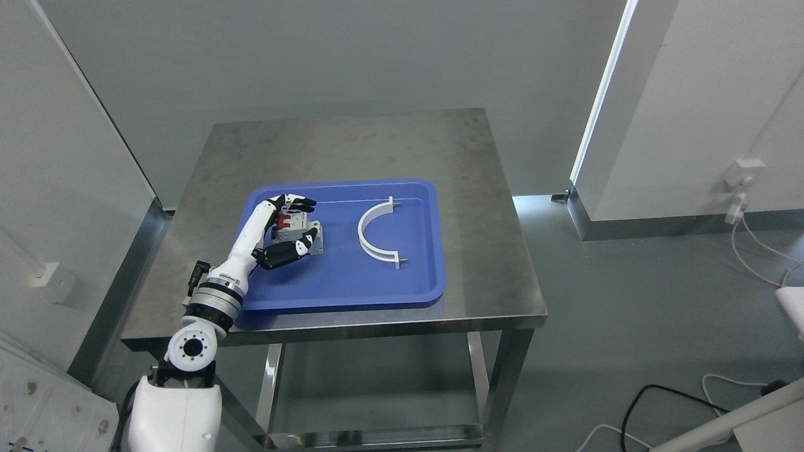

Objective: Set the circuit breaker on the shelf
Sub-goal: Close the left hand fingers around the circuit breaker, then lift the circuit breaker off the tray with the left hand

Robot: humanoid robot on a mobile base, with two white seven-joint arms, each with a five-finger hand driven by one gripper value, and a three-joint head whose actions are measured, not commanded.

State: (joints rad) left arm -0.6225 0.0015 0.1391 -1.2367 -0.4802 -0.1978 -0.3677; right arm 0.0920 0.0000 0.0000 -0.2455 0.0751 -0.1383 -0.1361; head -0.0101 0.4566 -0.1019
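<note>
A grey circuit breaker [300,228] with a red switch sits in the left part of a blue tray [352,285] on a steel table [377,144]. My left hand [294,221] reaches in from the lower left and its black-tipped fingers [300,201] and thumb curl around the breaker from both sides. The breaker still rests on the tray. My right arm shows only as a white part at the right edge [791,304].
A white half-ring part [375,232] lies in the tray to the right of the breaker. The table has a lower rail frame. White wall panels stand left and right. Cables [666,402] lie on the floor at lower right.
</note>
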